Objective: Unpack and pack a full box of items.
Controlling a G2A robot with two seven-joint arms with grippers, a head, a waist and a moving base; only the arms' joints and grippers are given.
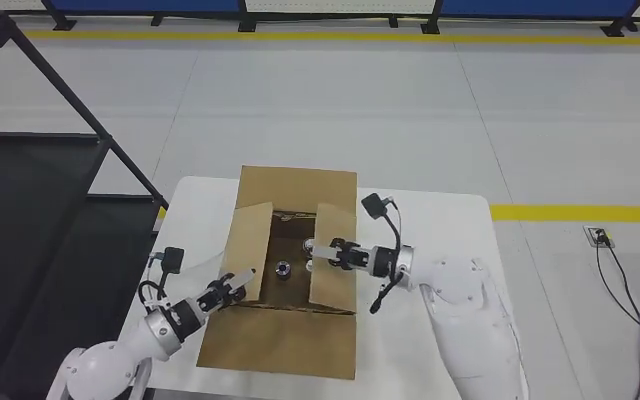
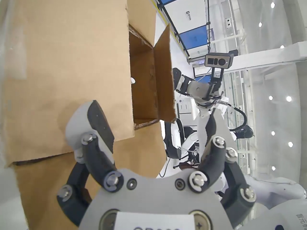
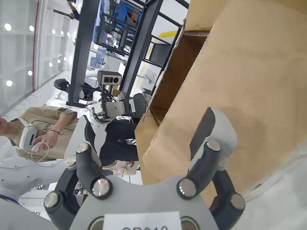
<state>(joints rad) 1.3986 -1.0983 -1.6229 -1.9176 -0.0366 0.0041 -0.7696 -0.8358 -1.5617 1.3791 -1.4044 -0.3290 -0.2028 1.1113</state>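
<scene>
A brown cardboard box [image 1: 296,190] stands open in the middle of the white table [image 1: 440,215], with its side flaps raised. A small dark round item [image 1: 283,268] lies on the box floor. My left gripper [image 1: 235,290] is open at the outer side of the near-left flap [image 2: 62,72]; one finger [image 2: 96,120] lies against the cardboard and the other is in free air. My right gripper [image 1: 322,254] is open at the right flap [image 3: 239,72], with the flap's edge between its fingers and one finger [image 3: 211,125] on the flap. Each wrist view shows the other gripper beyond the box.
A black metal frame [image 1: 70,190] with dark panels stands close to the table's left side. The box's front flap [image 1: 280,345] lies flat toward the table's near edge. Bare table surface lies right of the box.
</scene>
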